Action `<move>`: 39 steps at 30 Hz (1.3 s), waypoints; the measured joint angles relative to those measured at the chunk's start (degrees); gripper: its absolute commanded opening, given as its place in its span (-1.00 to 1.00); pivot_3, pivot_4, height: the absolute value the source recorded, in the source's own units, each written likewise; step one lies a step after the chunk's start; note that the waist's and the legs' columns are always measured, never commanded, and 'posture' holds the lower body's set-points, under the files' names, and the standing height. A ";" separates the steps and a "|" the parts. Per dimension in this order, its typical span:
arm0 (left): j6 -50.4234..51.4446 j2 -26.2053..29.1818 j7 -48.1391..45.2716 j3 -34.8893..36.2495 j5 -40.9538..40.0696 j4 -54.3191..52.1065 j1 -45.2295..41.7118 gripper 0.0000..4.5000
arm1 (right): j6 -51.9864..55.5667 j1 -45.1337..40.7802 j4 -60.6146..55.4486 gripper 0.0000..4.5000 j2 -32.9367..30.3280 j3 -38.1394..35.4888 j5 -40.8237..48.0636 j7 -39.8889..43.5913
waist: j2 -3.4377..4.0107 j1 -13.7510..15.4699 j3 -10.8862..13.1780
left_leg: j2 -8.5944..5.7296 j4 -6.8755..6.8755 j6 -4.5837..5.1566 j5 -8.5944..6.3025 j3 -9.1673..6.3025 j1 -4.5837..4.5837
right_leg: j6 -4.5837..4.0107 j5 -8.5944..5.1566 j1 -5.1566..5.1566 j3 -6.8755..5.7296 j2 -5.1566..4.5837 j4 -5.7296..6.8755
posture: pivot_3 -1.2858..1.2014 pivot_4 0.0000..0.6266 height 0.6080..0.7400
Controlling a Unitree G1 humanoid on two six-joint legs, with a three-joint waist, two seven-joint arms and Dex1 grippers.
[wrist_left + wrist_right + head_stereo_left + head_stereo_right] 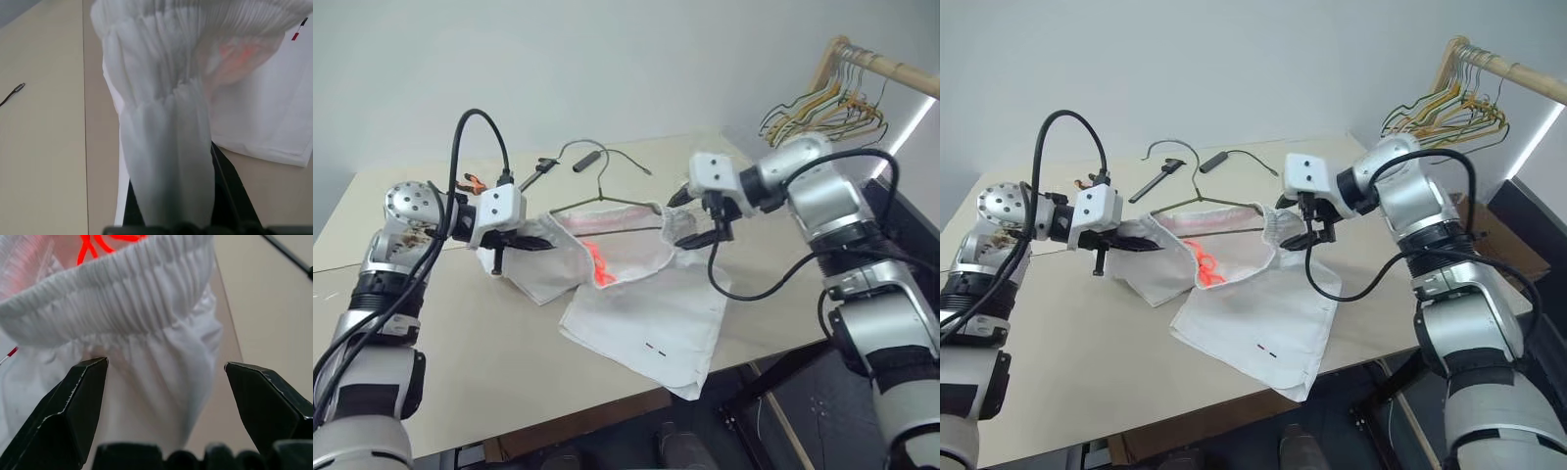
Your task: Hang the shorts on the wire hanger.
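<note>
The white shorts [651, 318] lie on the table with their waistband lifted off it. My left gripper [522, 242] is shut on the waistband's left end, and the bunched cloth [166, 161] runs between its fingers. The wire hanger [603, 201] rests just behind the waistband, hook pointing away from me. Its lower bar seems to run inside the waist opening. At the waistband's right end, my right gripper [166, 382] is open. Its fingers [73, 411] stand on either side of the gathered elastic [112, 308] without closing on it. A red mark [599, 264] shows inside the shorts.
Behind the hanger lie a black cable with a cylindrical end [588, 163] and a black tool [536, 173] on the beige table [460, 362]. A wooden rail [891, 69] at the far right carries bunched yellow and green hangers [827, 103]. The table's near-right edge lies under a corner of the shorts' hem.
</note>
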 measured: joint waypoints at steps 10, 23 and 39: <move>-0.13 -0.44 -1.39 -0.02 0.03 0.10 -0.64 -0.97 | 4.13 -3.24 3.09 -0.62 2.61 0.83 -1.93 1.64 | 0.01 -0.55 0.00 | 0.01 0.00 0.00 0.00 -0.02 0.00 | 0.00 0.00 -0.02 0.00 0.01 0.01 | -0.03 -1.00 1.00; -2.08 -2.43 -2.68 -0.73 0.96 2.59 -1.61 -0.59 | 8.92 -1.57 -3.34 -1.00 1.41 3.16 -4.40 3.97 | 0.01 -1.24 0.00 | 0.00 0.00 0.00 0.00 -0.09 -0.08 | 0.01 0.01 -0.04 -0.04 0.00 0.04 | -0.05 -1.00 1.00; 1.51 -0.95 1.49 7.76 -4.61 3.30 -3.50 1.00 | 44.58 21.59 -29.15 -1.00 -13.37 -8.76 10.77 0.16 | 0.00 -1.73 0.00 | 0.01 0.04 0.00 0.00 -0.20 -0.12 | 0.02 0.01 -0.09 -0.07 -0.03 -0.15 | -0.08 -1.00 1.00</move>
